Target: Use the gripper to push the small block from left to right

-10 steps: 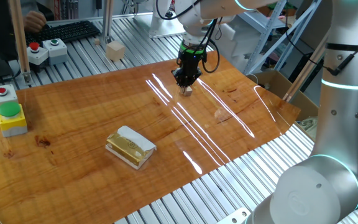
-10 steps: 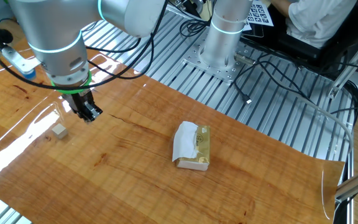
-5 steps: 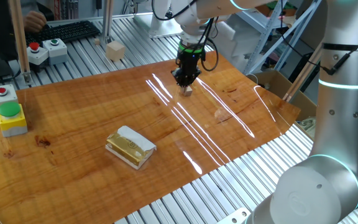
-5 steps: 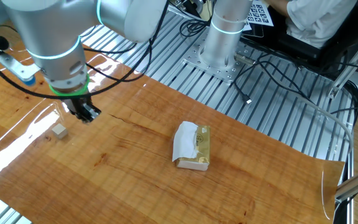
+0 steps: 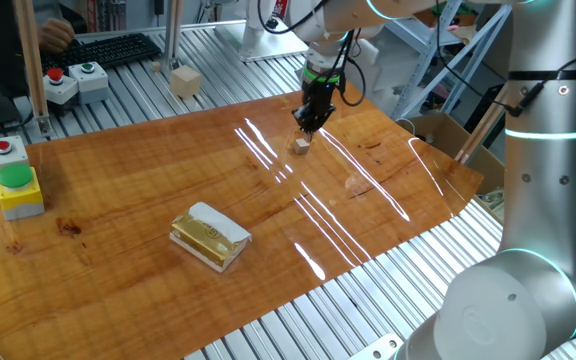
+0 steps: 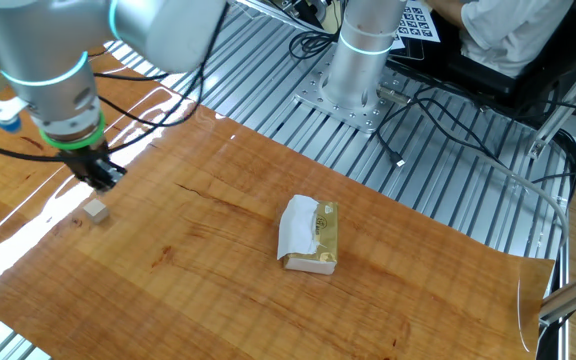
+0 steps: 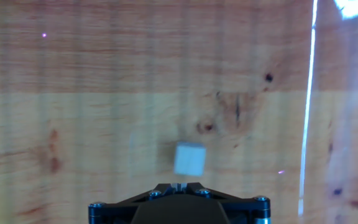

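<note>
The small block [image 5: 302, 145] is a tiny pale tan cube on the wooden table top. It also shows in the other fixed view [image 6: 94, 209] and in the hand view [image 7: 189, 159]. My gripper [image 5: 308, 121] has black fingers and hangs from the white-silver arm, just above and behind the block. In the other fixed view the gripper [image 6: 99, 178] is above the block, with a green ring above it. The fingers [image 7: 178, 186] are pressed together and hold nothing. The block lies just beyond the fingertips, not touched.
A yellow packet with white wrapping [image 5: 209, 236] lies near the table's front, also seen in the other fixed view [image 6: 310, 236]. A larger pale cube [image 5: 185, 80] sits on the slatted frame at the back. Button boxes [image 5: 16, 184] stand at the left edge. A cardboard box [image 5: 446, 133] stands at the right.
My gripper has moved toward the block, to the right in one fixed view and to the left in the other. The block has not moved.
</note>
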Controlling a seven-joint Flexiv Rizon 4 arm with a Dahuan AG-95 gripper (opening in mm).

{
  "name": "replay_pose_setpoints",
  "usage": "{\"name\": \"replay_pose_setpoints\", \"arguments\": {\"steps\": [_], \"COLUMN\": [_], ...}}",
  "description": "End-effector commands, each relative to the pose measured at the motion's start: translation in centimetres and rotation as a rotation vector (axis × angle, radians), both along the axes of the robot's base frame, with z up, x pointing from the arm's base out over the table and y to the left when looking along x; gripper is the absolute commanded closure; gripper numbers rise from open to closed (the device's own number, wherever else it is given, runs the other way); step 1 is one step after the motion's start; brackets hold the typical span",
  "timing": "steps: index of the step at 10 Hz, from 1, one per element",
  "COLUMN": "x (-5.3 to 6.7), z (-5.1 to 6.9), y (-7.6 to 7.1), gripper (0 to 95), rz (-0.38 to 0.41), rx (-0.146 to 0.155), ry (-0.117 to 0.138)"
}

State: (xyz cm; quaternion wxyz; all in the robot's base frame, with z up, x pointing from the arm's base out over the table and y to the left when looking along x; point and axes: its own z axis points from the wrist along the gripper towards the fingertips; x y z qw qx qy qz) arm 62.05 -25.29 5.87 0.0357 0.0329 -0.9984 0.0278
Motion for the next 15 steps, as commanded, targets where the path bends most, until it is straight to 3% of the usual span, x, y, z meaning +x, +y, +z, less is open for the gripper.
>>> {"name": "replay_pose_setpoints", "arguments": {"steps": [1, 8, 15], "x": [0.4, 1.8, 2.2], "z": [-0.1, -1.4, -2.4], "y": [-1.0, -2.3, -2.8], "gripper": [95.0, 95.0, 95.0], "rz": [0.021, 0.052, 0.055], "rx": [-0.01, -0.015, -0.027], "ry": [0.001, -0.001, 0.011]}}
